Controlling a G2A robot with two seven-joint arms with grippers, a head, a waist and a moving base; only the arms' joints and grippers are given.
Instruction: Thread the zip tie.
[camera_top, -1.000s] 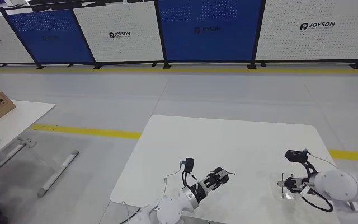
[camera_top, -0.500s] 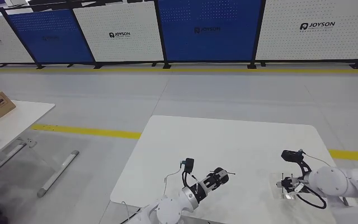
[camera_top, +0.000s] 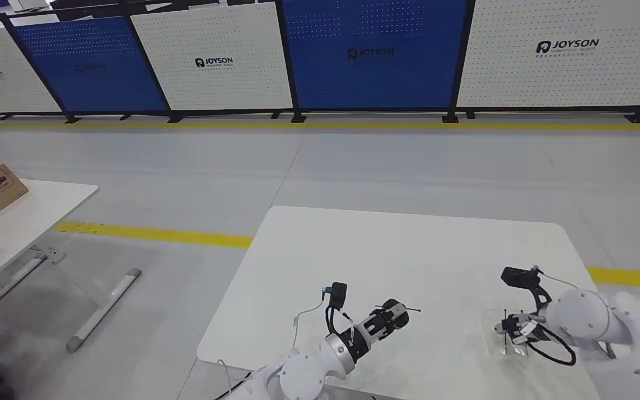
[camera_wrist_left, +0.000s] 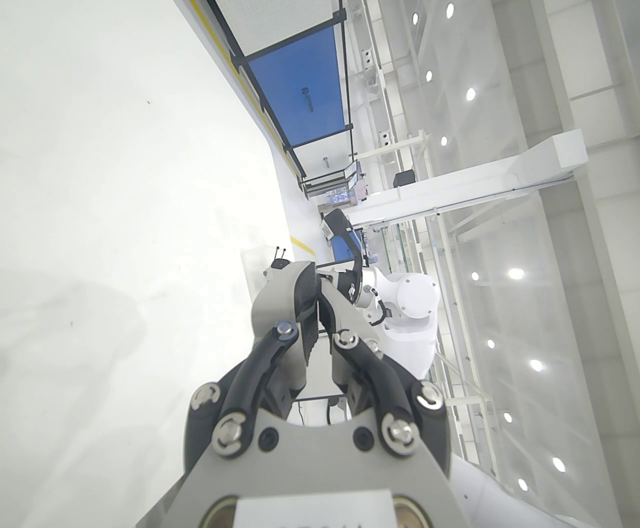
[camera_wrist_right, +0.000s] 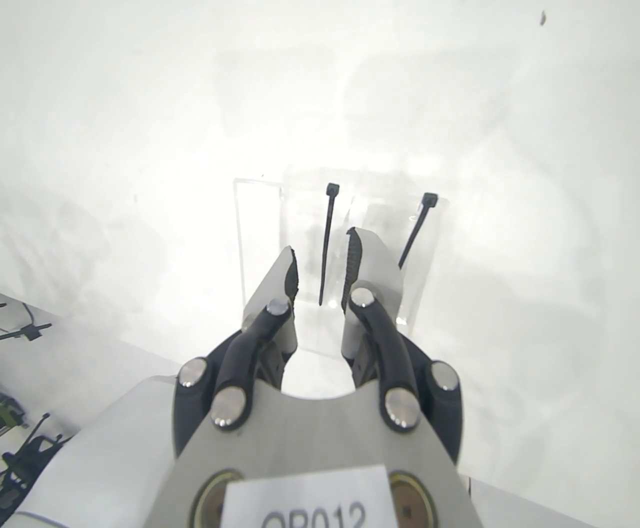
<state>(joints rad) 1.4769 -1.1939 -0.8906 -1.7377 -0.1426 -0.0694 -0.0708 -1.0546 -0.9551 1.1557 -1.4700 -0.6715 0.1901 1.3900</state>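
Two counters show from above. At the far left is the corner of a side counter (camera_top: 30, 215) with one brown box (camera_top: 8, 185) at its edge. In the middle is the one white counter (camera_top: 400, 250) that carries the work.

The left pincer (camera_top: 397, 312) hangs over the near part of the white counter, towards its left. In its own wrist view the left pincer (camera_wrist_left: 316, 280) has its two fingers (camera_wrist_left: 305, 300) drawn together, the ribbed pads all but meeting. Whether anything is pinched there I cannot tell. From above, a thin dark sliver juts from its tip, too small to name.

Further right, close to the counter's near right corner, stands one clear stand (camera_top: 497, 342). The right pincer (camera_top: 513, 325) is just over it.

The right wrist view shows the clear stand (camera_wrist_right: 257, 240) holding the first zip tie (camera_wrist_right: 327, 240) and the second zip tie (camera_wrist_right: 415, 230), two in all. Both are black and stand with their heads up. The second appears to lean a little.

The right pincer (camera_wrist_right: 321, 241) is released, its two fingers (camera_wrist_right: 289, 270) spread to either side of the first zip tie and seemingly not touching it. The second zip tie stands just beside it, outside the fingers.
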